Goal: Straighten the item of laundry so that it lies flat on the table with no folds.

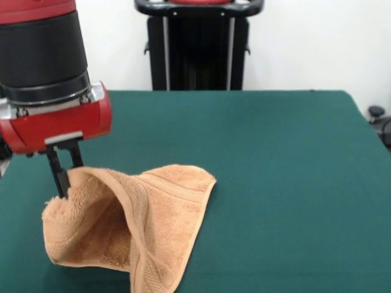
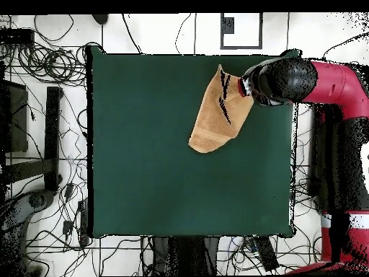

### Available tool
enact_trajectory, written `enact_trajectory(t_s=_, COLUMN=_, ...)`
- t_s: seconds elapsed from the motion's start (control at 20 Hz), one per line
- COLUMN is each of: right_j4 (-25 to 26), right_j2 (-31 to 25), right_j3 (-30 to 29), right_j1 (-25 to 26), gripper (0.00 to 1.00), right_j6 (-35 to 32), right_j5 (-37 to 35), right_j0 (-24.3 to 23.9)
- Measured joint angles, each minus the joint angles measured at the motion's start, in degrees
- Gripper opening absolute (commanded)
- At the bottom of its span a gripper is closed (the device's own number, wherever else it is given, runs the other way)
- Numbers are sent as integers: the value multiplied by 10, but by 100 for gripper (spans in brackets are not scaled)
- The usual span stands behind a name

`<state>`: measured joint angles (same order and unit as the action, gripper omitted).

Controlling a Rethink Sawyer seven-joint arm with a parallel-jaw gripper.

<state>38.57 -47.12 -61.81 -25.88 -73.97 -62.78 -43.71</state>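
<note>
Jaws (image 1: 66, 177) clamped on one raised edge of the towel (image 1: 140, 226); rest droops away across the green surface (image 1: 287, 171), so probably needs dragging back from that corner.

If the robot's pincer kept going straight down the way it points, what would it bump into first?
The pincer points down and already pinches the raised edge of the towel. Going straight on, it would probably press that towel fold down onto the green table beneath. How high it hangs is hard to tell.

Bright, even light; soft shadow under towel (image 1: 131, 226) on table (image 1: 281, 183); no glare; arm (image 1: 46, 67) perhaps slightly blurred.
</note>
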Motion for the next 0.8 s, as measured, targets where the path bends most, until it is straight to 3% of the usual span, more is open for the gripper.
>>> enact_trajectory(t_s=0.15, right_j4=0, right_j2=0, right_j3=19, right_j1=10, gripper=0, right_j6=12, right_j5=-8, right_j0=6)
enact_trajectory(t_s=0.35, right_j4=-2, right_j2=1, right_j3=1, right_j1=-4, gripper=0, right_j6=13, right_j5=-7, right_j0=1)
enact_trajectory(t_s=0.8, right_j4=-42, right_j2=19, right_j3=-173, right_j1=-162, gripper=0, right_j6=13, right_j5=33, right_j0=-34)
